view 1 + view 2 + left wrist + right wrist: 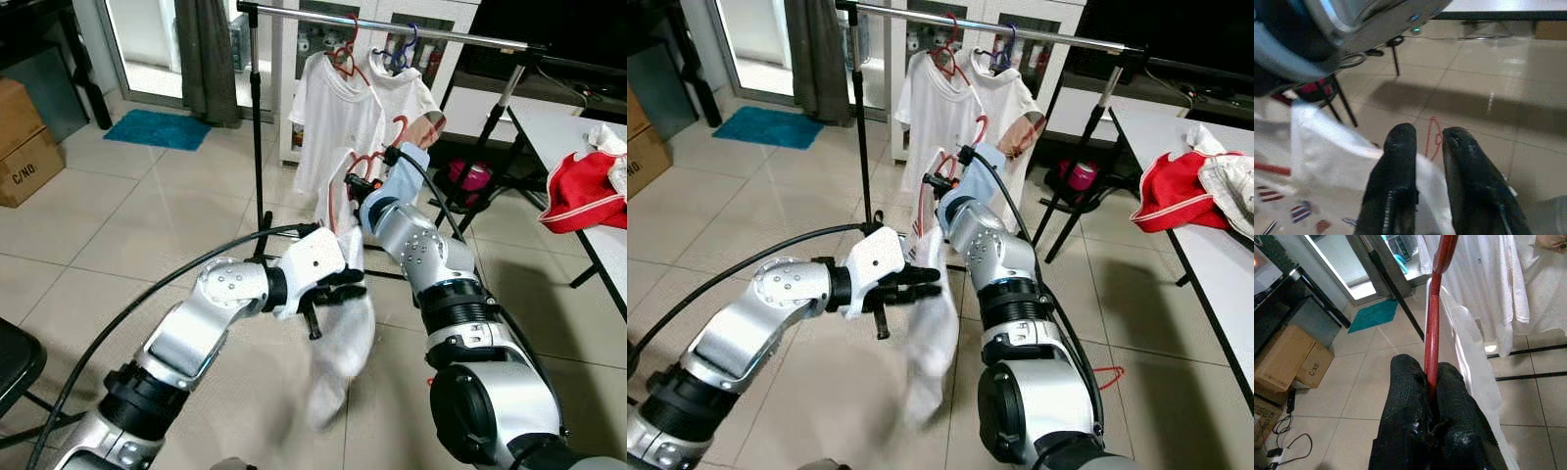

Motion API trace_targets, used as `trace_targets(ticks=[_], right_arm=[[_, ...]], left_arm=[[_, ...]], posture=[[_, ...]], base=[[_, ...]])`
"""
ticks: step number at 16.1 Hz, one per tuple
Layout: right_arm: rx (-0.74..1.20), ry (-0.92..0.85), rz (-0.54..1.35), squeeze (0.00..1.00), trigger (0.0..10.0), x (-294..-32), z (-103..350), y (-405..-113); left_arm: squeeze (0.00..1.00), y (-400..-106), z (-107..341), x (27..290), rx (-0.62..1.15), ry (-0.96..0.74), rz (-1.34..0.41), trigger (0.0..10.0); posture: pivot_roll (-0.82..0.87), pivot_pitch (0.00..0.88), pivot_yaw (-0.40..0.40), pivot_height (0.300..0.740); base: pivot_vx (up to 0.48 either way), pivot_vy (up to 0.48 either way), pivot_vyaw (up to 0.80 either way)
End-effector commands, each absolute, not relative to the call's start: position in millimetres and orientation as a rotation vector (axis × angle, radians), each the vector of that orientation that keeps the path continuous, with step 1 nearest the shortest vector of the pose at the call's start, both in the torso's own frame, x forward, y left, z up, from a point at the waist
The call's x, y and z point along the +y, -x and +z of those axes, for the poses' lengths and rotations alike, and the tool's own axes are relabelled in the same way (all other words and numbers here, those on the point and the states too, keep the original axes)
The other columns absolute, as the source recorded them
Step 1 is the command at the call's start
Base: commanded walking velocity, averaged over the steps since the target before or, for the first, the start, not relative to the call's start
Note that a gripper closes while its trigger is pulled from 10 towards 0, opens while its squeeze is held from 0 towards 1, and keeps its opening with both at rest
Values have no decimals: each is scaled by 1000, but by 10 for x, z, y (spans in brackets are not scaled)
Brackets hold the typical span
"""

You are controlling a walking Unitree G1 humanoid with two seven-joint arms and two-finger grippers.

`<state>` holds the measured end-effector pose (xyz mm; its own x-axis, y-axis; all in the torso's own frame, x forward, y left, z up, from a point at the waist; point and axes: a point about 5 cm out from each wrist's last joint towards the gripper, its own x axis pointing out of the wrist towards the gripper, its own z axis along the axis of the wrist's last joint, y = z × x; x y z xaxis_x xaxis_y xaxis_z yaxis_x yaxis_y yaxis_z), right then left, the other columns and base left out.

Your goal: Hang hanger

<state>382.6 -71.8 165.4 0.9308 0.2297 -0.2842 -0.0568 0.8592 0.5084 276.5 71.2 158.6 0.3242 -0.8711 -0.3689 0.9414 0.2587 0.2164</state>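
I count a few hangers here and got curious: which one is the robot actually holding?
The red hanger carrying the white garment, clamped in the right gripper below the rail. The other red hanger and the blue hanger hang on the rail.

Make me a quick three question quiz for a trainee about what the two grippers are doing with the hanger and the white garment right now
1. True or false: the right gripper is shut on the red hanger.
2. What is the left gripper next to? A) the clothes rail B) the white garment C) a cardboard box
3. Fill in: the clothes rail already carries two white ____ on hangers.

Key
1. True: its black fingers close around the hanger's red bar.
2. B: white cloth hangs just behind its open fingers, and the garment droops below the hanger.
3. T-shirts, one on a red hanger, one on a blue one.
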Motion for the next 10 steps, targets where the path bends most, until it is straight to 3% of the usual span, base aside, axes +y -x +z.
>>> trace_targets(ticks=[1,5,9,10], right_arm=[[326,-510,147,0,10000,-778,1655,-3831],[290,-545,160,0,10000,-807,1688,-3837],[227,-391,204,0,10000,-1056,1623,-3731],[243,-361,206,0,10000,-1164,1532,-3656]], left_arm=[[1000,-2721,1566,696,209,-442,-1266,10000],[1000,-2737,1637,761,189,-396,-1219,10000],[1000,-2807,1808,1134,53,-124,-866,10000],[0,-2776,1816,1297,41,-82,-771,10000]], posture=[[-66,0,-74,740],[-63,0,-78,740],[-52,0,-82,740],[-46,0,-85,740]], base=[[0,0,0],[0,0,0],[0,0,0],[0,0,0]])
